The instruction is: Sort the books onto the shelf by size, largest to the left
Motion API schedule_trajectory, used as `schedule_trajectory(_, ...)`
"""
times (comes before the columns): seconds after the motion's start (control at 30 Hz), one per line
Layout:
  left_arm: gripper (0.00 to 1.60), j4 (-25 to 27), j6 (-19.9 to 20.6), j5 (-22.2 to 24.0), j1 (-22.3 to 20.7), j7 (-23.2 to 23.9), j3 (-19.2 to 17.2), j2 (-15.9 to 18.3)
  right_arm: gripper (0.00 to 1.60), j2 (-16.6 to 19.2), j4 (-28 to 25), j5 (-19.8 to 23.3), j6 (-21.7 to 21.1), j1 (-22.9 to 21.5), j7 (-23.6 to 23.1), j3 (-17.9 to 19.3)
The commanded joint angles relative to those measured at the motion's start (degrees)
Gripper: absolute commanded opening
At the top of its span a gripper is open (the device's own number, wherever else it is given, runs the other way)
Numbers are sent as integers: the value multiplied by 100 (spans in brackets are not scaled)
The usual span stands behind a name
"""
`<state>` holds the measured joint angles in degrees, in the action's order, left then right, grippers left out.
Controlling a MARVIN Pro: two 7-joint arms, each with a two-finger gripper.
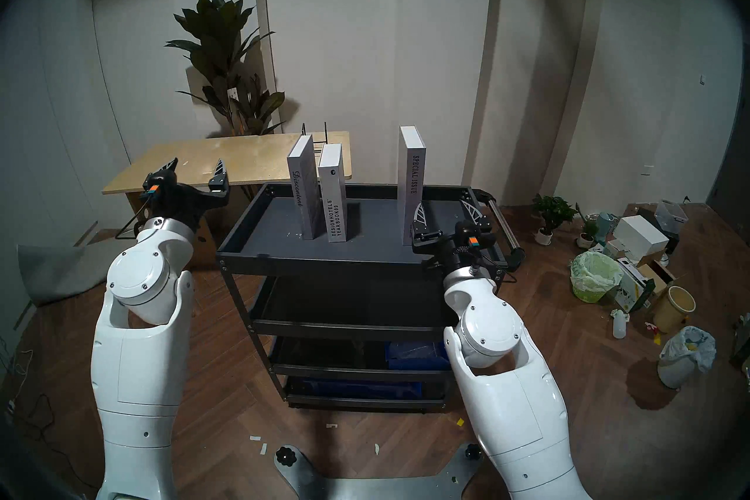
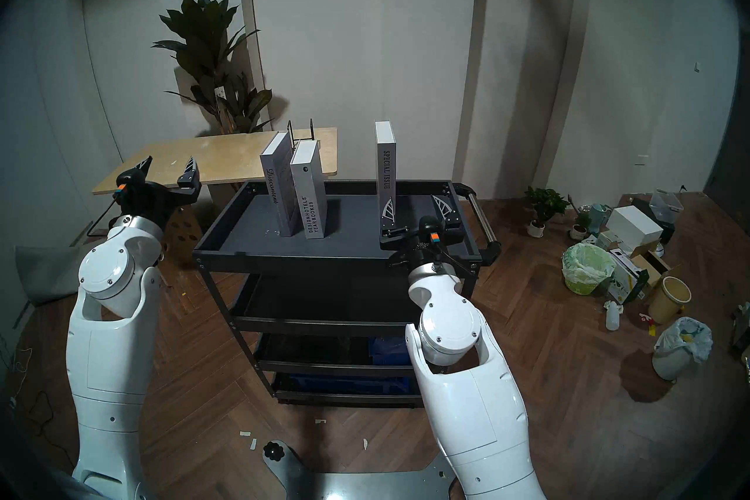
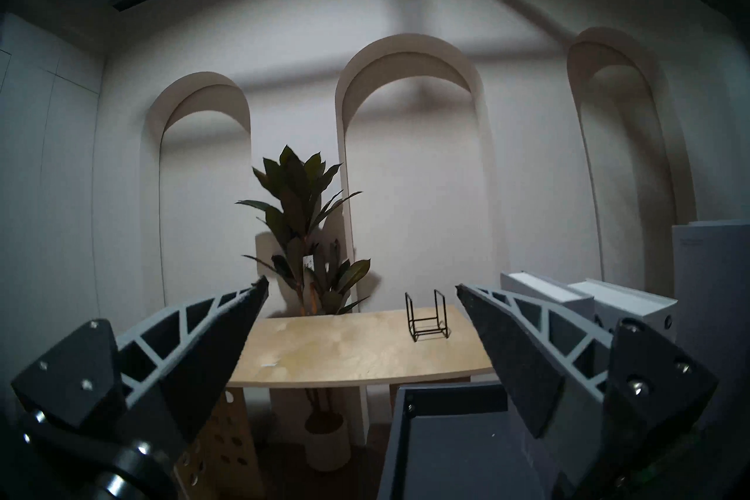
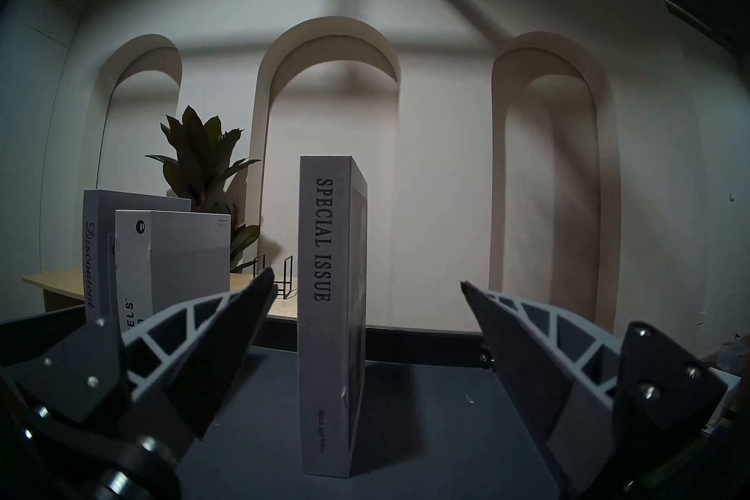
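Dim, cool indoor light throughout; soft shadows cross the arched wall beyond both grippers. Fisheye bending and a dark rim frame every view, with slight blur.

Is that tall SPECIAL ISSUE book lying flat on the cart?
No, the SPECIAL ISSUE book stands upright on the cart's top tray, spine facing the camera.

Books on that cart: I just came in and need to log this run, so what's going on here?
A two-armed robot is sorting three grey books standing upright on the cart's top tray. Neither gripper holds anything. The open right gripper faces the tallest book, SPECIAL ISSUE, which stands alone at the right, with its spine between the spread fingers in the right wrist view. The open left gripper hovers off the tray's left side. Discontent and the DESIGNHOTELS yearbook stand together at the left.
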<state>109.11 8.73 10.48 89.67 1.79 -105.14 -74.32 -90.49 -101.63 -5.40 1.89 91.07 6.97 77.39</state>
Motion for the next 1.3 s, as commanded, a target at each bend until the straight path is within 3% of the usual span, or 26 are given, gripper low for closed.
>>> schedule_trajectory(0.0,160,-87,18,48,94,16,-291,111,160,-149,119,-38,-84,-642,85,-154)
schedule_trajectory(0.8,160,-539,165,269,359,113,-734,152,160,-608,1333,-208,-524,-1875,499,-205)
schedule_trajectory(1.1,160,-590,159,321,361,146,-781,153,160,-976,2114,-279,-686,-2589,678,-55)
schedule_trajectory(1.27,160,-608,156,337,357,160,-794,156,160,-1087,2297,-322,-663,-2661,746,30)
